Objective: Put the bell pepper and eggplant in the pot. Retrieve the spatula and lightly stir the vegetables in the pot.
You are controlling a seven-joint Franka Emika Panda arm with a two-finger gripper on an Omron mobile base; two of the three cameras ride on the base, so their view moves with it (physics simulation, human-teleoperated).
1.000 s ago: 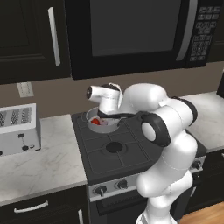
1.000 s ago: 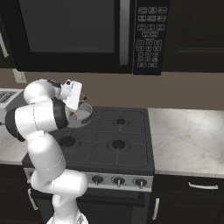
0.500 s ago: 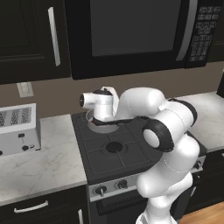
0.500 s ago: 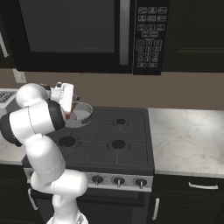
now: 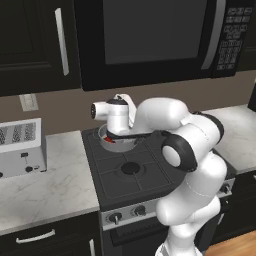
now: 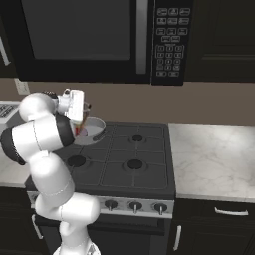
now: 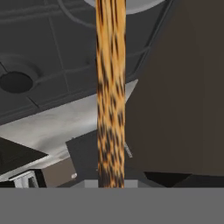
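Note:
The silver pot [image 5: 118,144] [image 6: 94,130] stands on the stove's back left burner. A bit of the red bell pepper [image 5: 109,141] shows inside it, below my white hand [image 5: 116,116] [image 6: 74,103], which hovers right over the pot. In the hand view the orange-brown spatula [image 7: 110,87] runs as a long handle from my gripper [image 7: 110,183] up towards the pot's rim [image 7: 131,3]. The gripper is shut on that handle. A short brown end of the spatula [image 6: 88,105] sticks out beside the hand. The spatula's blade is hidden, but the eggplant shows in the pot.
A black microwave [image 5: 150,40] hangs low above the stove, close over the hand. A toaster [image 5: 20,147] sits on the marble counter to the left. The front burners [image 5: 130,168] are bare, and more counter [image 6: 214,154] lies right of the stove.
My hand has swung a little left and back over the pot and turned at the wrist, still holding the spatula. The pot has stayed in place.

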